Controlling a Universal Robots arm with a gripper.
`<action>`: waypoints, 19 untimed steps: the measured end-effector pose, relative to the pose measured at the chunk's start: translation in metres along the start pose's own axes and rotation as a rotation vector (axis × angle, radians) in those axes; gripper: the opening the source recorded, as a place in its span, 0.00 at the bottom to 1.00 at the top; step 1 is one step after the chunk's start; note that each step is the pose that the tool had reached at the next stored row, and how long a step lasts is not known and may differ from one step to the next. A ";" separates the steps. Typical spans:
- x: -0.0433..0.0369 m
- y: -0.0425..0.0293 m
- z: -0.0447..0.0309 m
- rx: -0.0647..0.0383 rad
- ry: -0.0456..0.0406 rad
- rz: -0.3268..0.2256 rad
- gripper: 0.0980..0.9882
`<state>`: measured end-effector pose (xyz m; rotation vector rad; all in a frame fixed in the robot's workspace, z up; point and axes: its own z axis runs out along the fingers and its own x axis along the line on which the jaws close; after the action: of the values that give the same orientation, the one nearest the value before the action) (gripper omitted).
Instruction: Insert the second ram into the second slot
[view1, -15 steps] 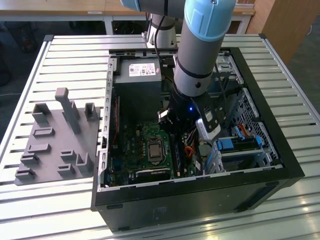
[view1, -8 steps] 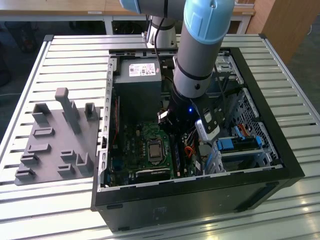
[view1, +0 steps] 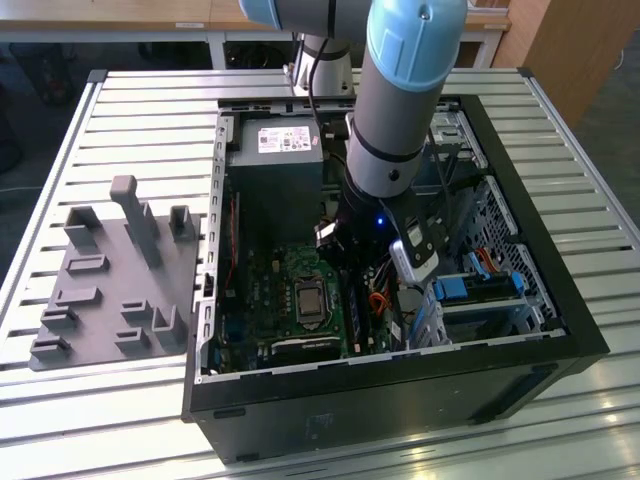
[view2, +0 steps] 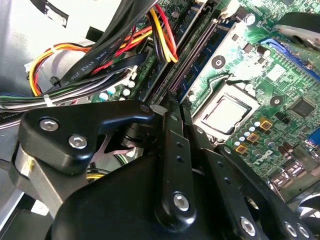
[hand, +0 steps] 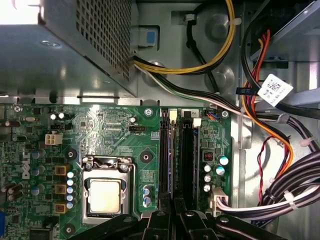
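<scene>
My gripper (view1: 352, 262) reaches down into the open computer case (view1: 520, 250), over the green motherboard (hand: 115, 125). In both wrist views its fingers (hand: 161, 222) stand close together. A thin blue strip, the second ram (hand: 174, 160) seen edge-on, runs out from between them. My gripper (hand: 174, 214) looks shut on it. Two long dark memory slots (hand: 188, 155) lie side by side under the strip, and I cannot tell which is the second slot. In the second wrist view my gripper (view2: 177, 111) points along a dark slot (view2: 196, 54) with rows of contacts.
The processor socket (hand: 106, 195) sits beside the slots. The metal power supply (hand: 75, 45) stands at the far end, and cable bundles (hand: 280, 150) crowd the other side. Drive bays with blue clips (view1: 480, 290) fill the exterior view's right. A grey holder (view1: 110, 280) lies outside the case.
</scene>
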<state>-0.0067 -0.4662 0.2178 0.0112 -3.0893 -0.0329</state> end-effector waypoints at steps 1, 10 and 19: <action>0.0000 0.0000 0.0002 0.000 0.0000 0.000 0.04; -0.0003 0.0000 0.0008 -0.001 0.0000 0.000 0.04; -0.0010 -0.0001 0.0037 -0.002 -0.0002 0.011 0.04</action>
<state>-0.0059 -0.4661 0.2140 -0.0065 -3.0894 -0.0347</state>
